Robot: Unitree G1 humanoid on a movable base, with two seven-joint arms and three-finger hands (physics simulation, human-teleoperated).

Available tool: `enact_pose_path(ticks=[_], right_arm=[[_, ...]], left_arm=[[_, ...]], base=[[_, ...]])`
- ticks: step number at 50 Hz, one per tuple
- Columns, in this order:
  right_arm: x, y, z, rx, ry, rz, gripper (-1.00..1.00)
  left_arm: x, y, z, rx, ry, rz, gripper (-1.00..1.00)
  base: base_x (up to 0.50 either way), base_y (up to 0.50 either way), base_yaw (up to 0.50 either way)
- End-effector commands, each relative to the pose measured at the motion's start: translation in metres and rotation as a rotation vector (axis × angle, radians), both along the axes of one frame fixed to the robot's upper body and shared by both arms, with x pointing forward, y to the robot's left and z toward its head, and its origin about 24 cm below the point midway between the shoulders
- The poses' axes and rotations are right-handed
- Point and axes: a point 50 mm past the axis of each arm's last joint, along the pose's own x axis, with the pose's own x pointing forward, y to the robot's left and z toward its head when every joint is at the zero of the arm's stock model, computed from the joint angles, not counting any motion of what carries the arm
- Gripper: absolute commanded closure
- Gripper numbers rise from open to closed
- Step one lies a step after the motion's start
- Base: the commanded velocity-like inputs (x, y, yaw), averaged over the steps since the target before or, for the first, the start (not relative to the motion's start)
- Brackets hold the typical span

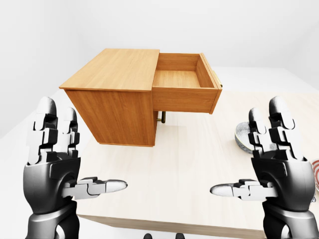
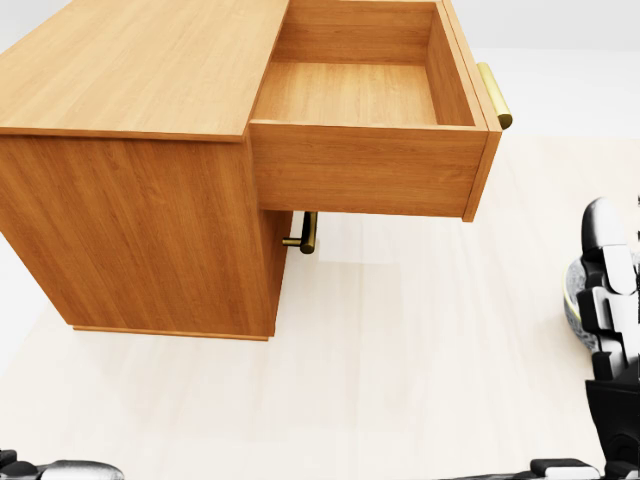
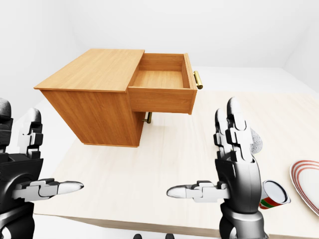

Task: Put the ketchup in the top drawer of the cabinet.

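The wooden cabinet (image 1: 114,69) stands on the pale table (image 1: 189,164), at the upper left of the eye views. Its top drawer (image 2: 360,95) is pulled out to the right and holds nothing I can see. A brass handle (image 3: 198,79) shows on the drawer's far side. The right eye view shows the ketchup. My left hand (image 1: 84,149) is raised at the lower left, fingers up, thumb out, open and holding nothing. My right hand (image 1: 244,152) mirrors it at the lower right, also open with nothing in it. Both hands hang well short of the cabinet.
A grey bowl (image 1: 242,137) sits on the table behind my right hand. The red, white and green ketchup (image 3: 273,195) lies beside a red-rimmed plate (image 3: 306,184) at the right. A lower drawer's brass handle (image 2: 305,232) juts out under the open drawer.
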Motion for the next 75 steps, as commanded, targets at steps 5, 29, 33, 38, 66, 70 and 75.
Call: enact_pose_path(ticks=[5, 29, 33, 38, 66, 70, 75], right_arm=[[-0.023, -0.056, 0.033, -0.113, 0.134, -0.080, -1.00], [-0.100, -0.055, 0.162, -0.627, -0.473, 0.004, -1.00], [-0.104, -0.041, 0.173, -0.679, -0.582, 0.104, -1.00], [-0.111, -0.032, 0.176, -0.800, -0.667, 0.146, -1.00], [-0.073, -0.073, 0.146, -1.442, -0.160, -0.779, -1.00], [-0.070, -0.086, 0.146, -1.424, -0.092, -0.960, -1.00], [-0.070, -0.100, 0.143, -1.364, -0.034, -1.067, -1.00]], left_arm=[[0.001, 0.000, -0.001, -0.002, 0.006, -0.001, -1.00], [-0.005, 0.002, 0.005, 0.001, -0.028, 0.008, -1.00], [-0.006, 0.004, 0.006, 0.000, -0.035, 0.011, -1.00], [-0.006, 0.002, 0.007, 0.002, -0.041, 0.007, -1.00], [-0.004, 0.003, 0.005, 0.000, -0.028, 0.009, -1.00], [-0.003, 0.003, 0.005, 0.000, -0.027, 0.009, -1.00], [-0.003, 0.003, 0.004, 0.000, -0.022, 0.009, -1.00]], base=[[0.00, 0.00, 0.00], [0.00, 0.00, 0.00], [0.00, 0.00, 0.00], [0.00, 0.00, 0.00], [0.00, 0.00, 0.00], [0.00, 0.00, 0.00], [0.00, 0.00, 0.00]])
